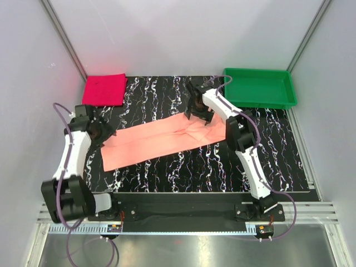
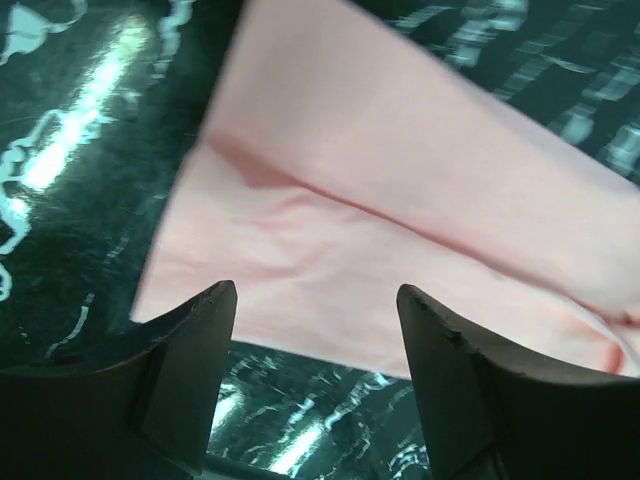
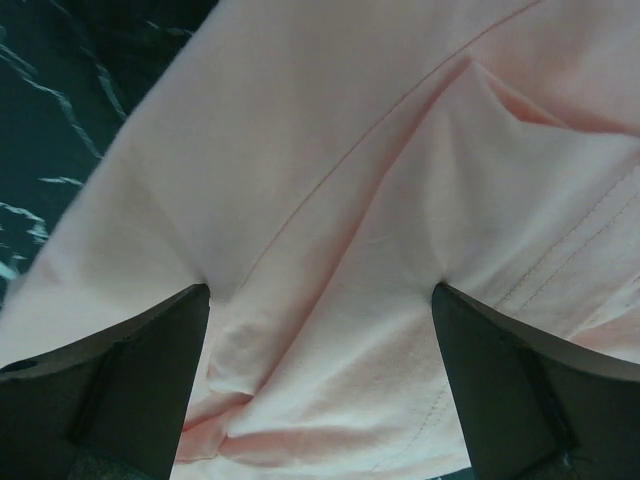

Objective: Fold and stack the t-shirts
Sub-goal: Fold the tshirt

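A pale pink t-shirt (image 1: pixel 161 140) lies folded into a long strip across the black marbled table (image 1: pixel 167 178). My left gripper (image 1: pixel 104 135) is open at the strip's left end; in the left wrist view (image 2: pixel 315 300) its fingers straddle the shirt's edge (image 2: pixel 330 250) above the table. My right gripper (image 1: pixel 198 115) is open at the strip's far right end; in the right wrist view (image 3: pixel 320 295) its fingertips press down onto the bunched cloth (image 3: pixel 340 220). A folded magenta t-shirt (image 1: pixel 104 89) lies at the table's far left corner.
A green tray (image 1: pixel 283 88) stands at the far right corner. White walls close in the table on the left, the back and the right. A metal rail (image 1: pixel 183 214) runs along the near edge by the arm bases.
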Controlling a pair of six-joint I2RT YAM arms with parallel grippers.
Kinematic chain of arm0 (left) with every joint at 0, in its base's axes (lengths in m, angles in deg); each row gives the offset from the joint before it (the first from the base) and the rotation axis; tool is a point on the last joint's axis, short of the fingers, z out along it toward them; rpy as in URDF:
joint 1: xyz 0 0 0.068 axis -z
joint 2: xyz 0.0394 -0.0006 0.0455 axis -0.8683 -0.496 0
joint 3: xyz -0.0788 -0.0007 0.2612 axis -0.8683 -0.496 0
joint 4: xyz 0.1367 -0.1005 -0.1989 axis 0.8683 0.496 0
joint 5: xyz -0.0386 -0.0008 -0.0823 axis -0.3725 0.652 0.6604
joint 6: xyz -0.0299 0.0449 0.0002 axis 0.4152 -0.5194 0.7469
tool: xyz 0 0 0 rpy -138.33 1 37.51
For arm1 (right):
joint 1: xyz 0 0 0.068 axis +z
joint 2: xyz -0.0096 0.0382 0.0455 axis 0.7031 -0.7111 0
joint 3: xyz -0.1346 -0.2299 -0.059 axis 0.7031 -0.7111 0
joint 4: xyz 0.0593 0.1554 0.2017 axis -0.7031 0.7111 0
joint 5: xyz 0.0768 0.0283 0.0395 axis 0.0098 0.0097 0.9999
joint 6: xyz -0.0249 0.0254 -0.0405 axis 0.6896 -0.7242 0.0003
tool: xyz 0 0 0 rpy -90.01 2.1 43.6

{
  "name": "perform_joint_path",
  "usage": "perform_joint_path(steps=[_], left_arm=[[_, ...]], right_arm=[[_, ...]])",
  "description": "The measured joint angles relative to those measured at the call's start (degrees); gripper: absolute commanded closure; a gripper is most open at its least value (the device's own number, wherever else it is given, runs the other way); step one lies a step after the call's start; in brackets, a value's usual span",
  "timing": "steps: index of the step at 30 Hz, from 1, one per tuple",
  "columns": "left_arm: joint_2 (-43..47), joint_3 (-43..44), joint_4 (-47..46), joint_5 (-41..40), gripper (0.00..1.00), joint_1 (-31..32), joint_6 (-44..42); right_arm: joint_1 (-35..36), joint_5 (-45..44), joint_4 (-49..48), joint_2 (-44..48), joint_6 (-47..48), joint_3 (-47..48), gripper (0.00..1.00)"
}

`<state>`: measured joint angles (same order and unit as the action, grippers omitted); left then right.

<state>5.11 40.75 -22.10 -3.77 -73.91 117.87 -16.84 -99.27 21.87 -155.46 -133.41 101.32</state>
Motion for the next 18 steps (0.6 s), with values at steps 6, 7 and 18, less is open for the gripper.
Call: perform_joint_path(steps=[6,7,18], left_arm=[[11.13,-0.39,-0.26,-0.39,0.29,8.98,0.26],[11.8,-0.92,-0.7,-0.31,0.28,10.08,0.04],[6.93,-0.22,1.22,2.93,0.13,23.65,-7.54]], right_arm=[[0.44,1.05,-2.08,-8.0,5.31,14.82,0.0],[0.5,1.46,-2.93,-9.79,6.6,18.16,0.0],[0.87,8.39,-23.21,-14.91,17.05,26.91,0.0]])
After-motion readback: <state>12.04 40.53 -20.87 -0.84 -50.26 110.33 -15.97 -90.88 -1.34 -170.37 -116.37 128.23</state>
